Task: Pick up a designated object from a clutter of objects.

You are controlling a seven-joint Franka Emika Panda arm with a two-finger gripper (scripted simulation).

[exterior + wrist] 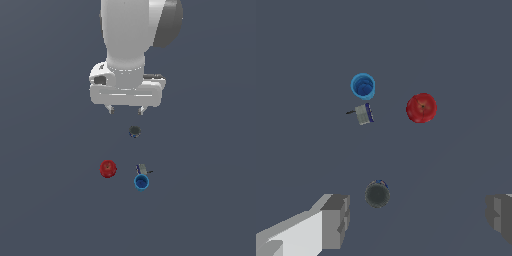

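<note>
I'm in the approach step, claw spread and empty above the tabletop, next centring over the dark grey round object nearest the claw.

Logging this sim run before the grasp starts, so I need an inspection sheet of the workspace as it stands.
Surface: plain dark grey-blue floor, unmarked.
Job's thing: dark grey round object with a bit of blue, set apart, nearest the pincer.
Clutter: red apple, set apart; small grey-and-dark-blue tool, lying right beside the blue cup; contact cannot be told.
Grippers: pincer open, empty, hanging above the items.
Cables: nothing seen.
Surroundings: nothing seen.
</note>
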